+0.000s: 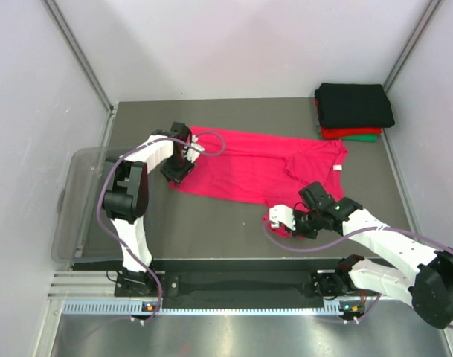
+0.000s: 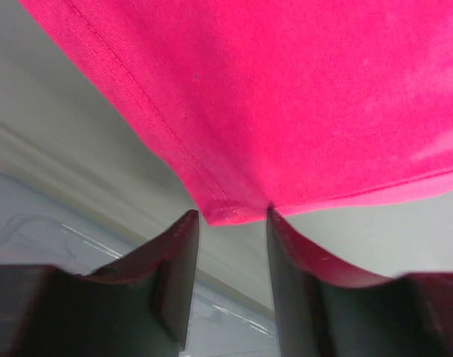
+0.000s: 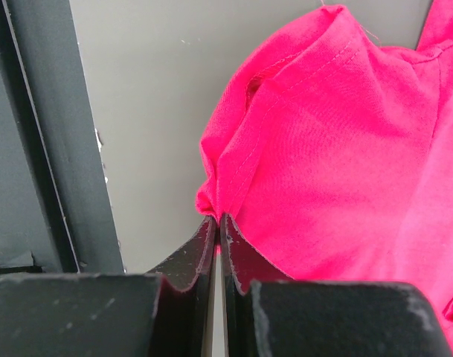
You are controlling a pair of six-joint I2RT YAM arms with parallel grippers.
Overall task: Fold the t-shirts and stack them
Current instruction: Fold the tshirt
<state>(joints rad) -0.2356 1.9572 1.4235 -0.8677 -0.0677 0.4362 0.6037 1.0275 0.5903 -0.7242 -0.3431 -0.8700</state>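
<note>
Magenta t-shirt [image 1: 263, 167], spread flat at frame centre; left gripper [image 2: 233, 217] parted astride its left corner; right gripper [image 3: 217, 220] pinched on a lower-right fold; folded stack [image 1: 354, 111] upper right.

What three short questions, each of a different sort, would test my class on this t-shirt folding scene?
1. True or false: the right gripper is pinched shut on the pink t-shirt.
2. Which colour lies on top of the folded stack at the table's far right corner? A green, B black, C red.
3. Fill the gap: the left gripper, at the shirt's hem corner, has its fingers ____.

Key: 1 true; 2 B; 3 open.
</note>
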